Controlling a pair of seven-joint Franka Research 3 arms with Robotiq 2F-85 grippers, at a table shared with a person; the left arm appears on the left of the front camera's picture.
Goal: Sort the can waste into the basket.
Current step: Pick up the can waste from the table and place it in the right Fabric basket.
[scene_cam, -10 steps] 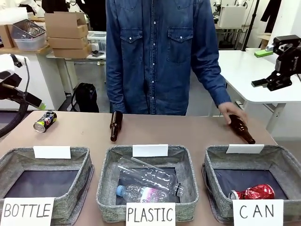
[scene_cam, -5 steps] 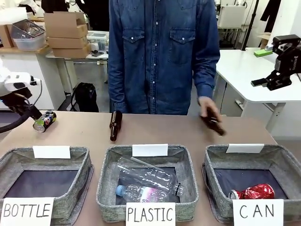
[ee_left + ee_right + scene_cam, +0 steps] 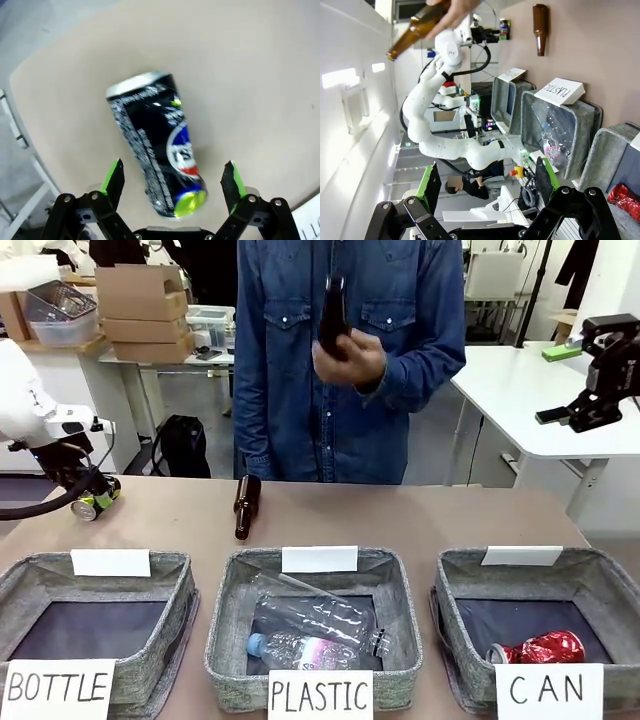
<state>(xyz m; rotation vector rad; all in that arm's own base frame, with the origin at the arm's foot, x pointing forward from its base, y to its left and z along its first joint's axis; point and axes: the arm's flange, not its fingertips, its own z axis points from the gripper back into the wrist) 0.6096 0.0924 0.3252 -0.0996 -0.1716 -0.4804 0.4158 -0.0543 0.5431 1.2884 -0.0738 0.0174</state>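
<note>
Your left gripper sits at nine o'clock in the front view, jaws spread wide and pointing down. Your right gripper hangs higher at three o'clock, jaws likewise apart.

Along the frame's bottom are ranged the bottle basket at left, the plastic basket at centre and the can basket at right. A first can is contained in the can basket; a second can is laid at left, behind the bottle basket.

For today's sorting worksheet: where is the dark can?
Front view: the dark can lies far left on the table, between the fingers of the open left gripper.
</note>
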